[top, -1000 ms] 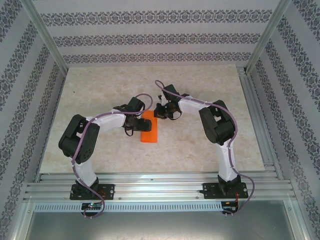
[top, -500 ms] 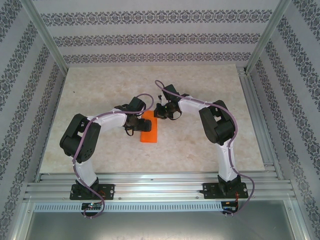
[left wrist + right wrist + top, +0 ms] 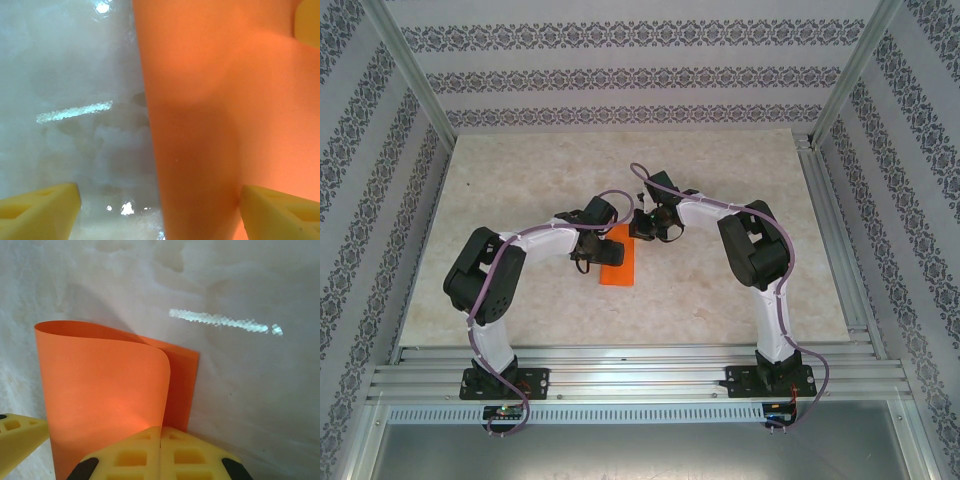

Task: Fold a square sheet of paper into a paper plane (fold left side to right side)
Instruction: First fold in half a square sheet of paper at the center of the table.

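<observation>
Paper first — the square sheet of paper (image 3: 618, 262), doubled into an orange strip, lies on the desk (image 3: 520, 190) between the arms. Its top layer bows up uncreased, so the right end effector (image 3: 160, 432), fingers closed together, seems to pin the loose edge. The left end effector (image 3: 160, 210) stands wide open astride one long edge — likely poised to press the fold.

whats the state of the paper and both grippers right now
paper: folded over on itself, lying on the table, fold rounded, not pressed flat
left gripper: open, jaws astride the paper's edge
right gripper: shut, tips at the top layer's edge
</observation>
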Tool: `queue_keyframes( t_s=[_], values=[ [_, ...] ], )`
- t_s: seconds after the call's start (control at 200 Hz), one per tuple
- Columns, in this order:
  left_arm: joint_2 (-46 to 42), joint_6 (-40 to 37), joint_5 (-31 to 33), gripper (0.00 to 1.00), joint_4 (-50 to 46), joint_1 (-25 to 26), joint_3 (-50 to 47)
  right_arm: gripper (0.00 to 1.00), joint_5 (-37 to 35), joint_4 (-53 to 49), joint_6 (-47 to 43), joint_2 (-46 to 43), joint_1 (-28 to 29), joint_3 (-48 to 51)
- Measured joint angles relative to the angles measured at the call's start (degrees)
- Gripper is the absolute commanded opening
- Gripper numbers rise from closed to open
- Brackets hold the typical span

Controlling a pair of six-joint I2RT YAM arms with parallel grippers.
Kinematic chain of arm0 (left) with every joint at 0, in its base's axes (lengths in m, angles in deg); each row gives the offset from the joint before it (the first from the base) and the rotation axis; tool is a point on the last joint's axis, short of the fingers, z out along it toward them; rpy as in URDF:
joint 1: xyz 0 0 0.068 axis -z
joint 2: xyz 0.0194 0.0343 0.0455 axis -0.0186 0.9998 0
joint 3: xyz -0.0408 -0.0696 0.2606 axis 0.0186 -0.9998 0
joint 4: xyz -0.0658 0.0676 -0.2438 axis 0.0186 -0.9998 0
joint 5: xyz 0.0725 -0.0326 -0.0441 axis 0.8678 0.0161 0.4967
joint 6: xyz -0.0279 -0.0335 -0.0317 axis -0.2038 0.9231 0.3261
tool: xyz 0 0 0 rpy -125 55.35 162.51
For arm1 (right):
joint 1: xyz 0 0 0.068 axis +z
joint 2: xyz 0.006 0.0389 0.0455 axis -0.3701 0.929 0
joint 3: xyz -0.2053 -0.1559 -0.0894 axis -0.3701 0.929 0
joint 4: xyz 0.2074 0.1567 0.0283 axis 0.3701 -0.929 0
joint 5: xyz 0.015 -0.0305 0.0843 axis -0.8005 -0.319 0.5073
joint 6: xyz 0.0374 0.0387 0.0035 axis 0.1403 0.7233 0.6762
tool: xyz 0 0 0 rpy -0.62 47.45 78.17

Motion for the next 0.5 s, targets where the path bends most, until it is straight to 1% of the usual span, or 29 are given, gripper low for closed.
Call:
queue_keyframes(
  t_s=[0.5],
  values=[
    [0.2,0.0,1.3,0.85,0.0,0.6,0.0,0.00,0.0,1.7,0.1,-0.3,0.0,1.1]
  ],
)
